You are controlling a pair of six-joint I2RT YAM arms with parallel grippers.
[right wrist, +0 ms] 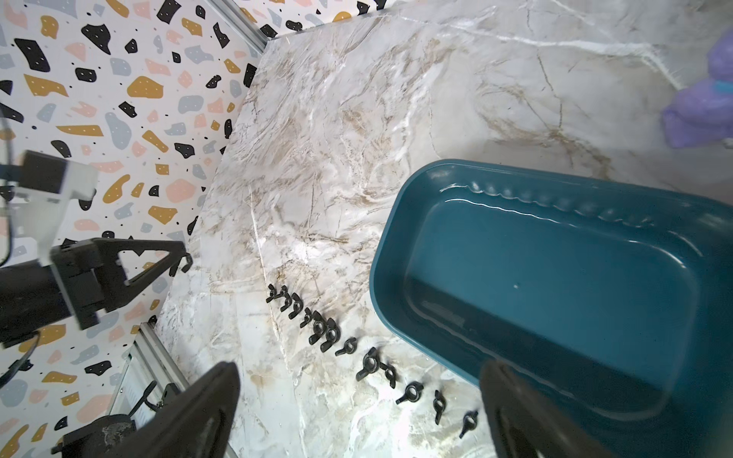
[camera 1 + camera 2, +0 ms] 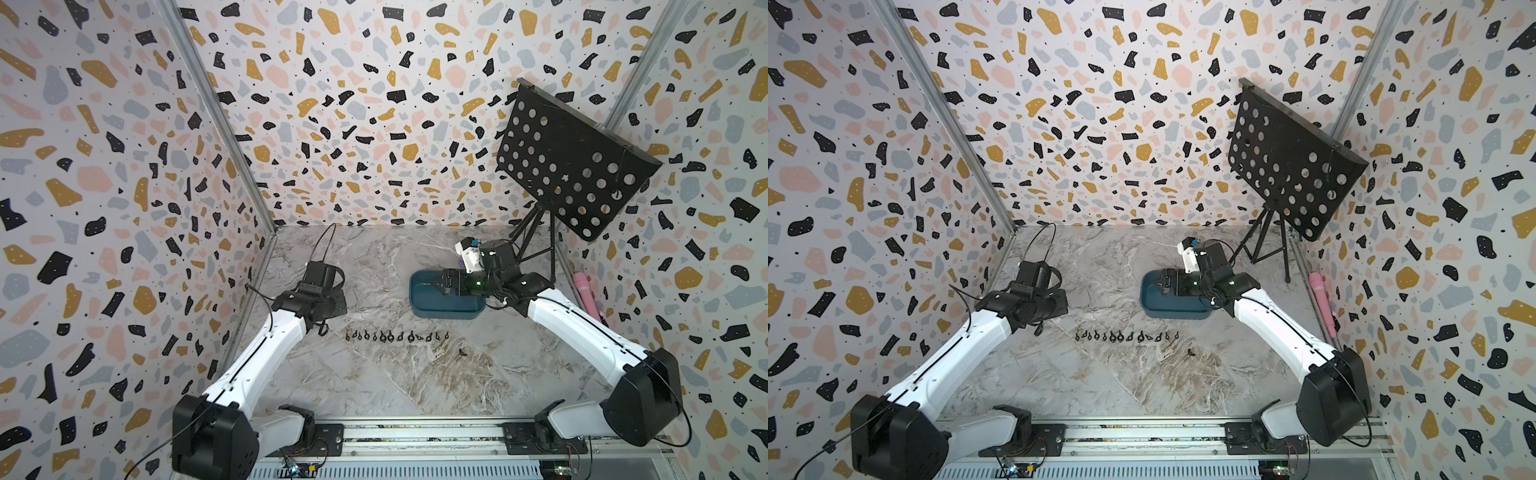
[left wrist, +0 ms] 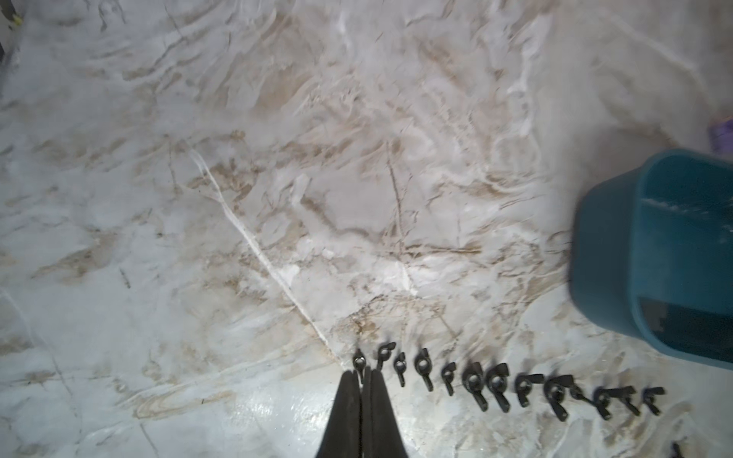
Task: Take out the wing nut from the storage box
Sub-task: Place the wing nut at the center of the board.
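Teal storage box (image 1: 555, 277), just right of the bench's (image 3: 238, 158) middle, is overhung by the wide-spread right pincer (image 2: 436, 284) while the left pincer (image 3: 363, 372) is pressed together beside the laid-out wing nuts (image 3: 511, 384); the reach is judged in hand, though nothing is seen inside to be closed on.

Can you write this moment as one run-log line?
right tool: open, over storage box | left tool: shut | wing nuts: row on table | storage box: none seen inside
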